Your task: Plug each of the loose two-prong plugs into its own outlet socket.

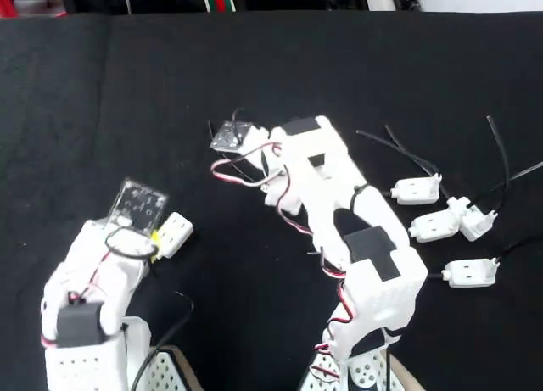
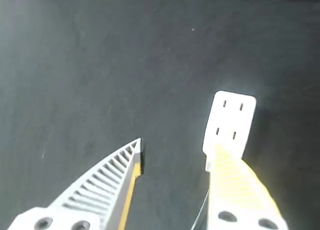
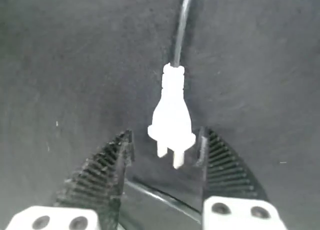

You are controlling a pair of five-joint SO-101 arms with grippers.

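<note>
Right wrist view: my right gripper has its jaws spread, straddling a white two-prong plug that lies on the black table. The prongs point back toward my wrist, and the black cord runs straight away from the plug's far end. One black-ribbed finger sits just beside the plug's flange, can't tell if it touches; the other has a clear gap. Not clamped. A thin dark wire crosses between the fingers, closer to the wrist. Left wrist view: my left gripper is also spread wide, over bare table. The outlet socket block, white with four slots facing up, lies flat at the tip of the yellow-striped finger, which overlaps its near edge; the block is outside the gap, not in it. The white ribbed finger is well apart from the block. High view: the left gripper sits low on the table's left side, with the socket block just beside it toward the middle. The right arm stretches diagonally from the near edge up to mid-table, with its gripper at the far end, well apart from the socket block. The white corded connectors lie in a cluster on the table's right side, beside the right arm; can't tell plugs from sockets there.
</note>
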